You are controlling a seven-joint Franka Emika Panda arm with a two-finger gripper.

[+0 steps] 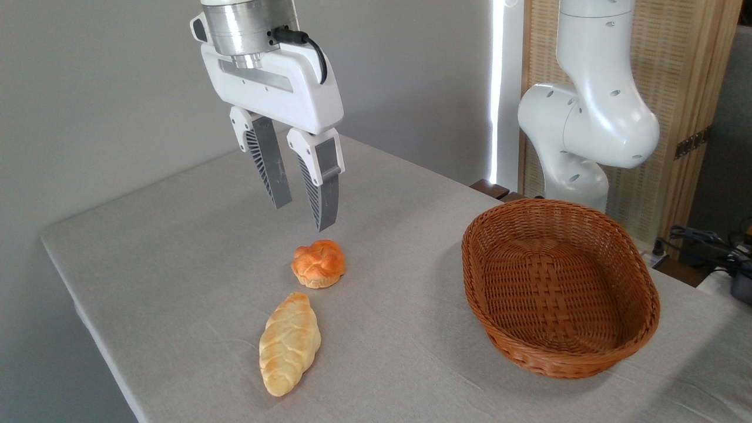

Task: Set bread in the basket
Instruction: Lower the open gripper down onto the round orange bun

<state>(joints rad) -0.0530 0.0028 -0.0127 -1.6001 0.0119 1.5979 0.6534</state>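
Above the bread [318, 264], the gripper [304, 216] hangs with fingers [325, 200] spread and empty; the basket [558, 352] sits well right on the bench [176, 247].

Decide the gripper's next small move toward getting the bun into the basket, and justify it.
Probably move back, away from the camera, while lowering. The gripper hangs open well above the round bun, touching nothing, its fingers apart enough to straddle it. The wicker basket sits empty to the right.
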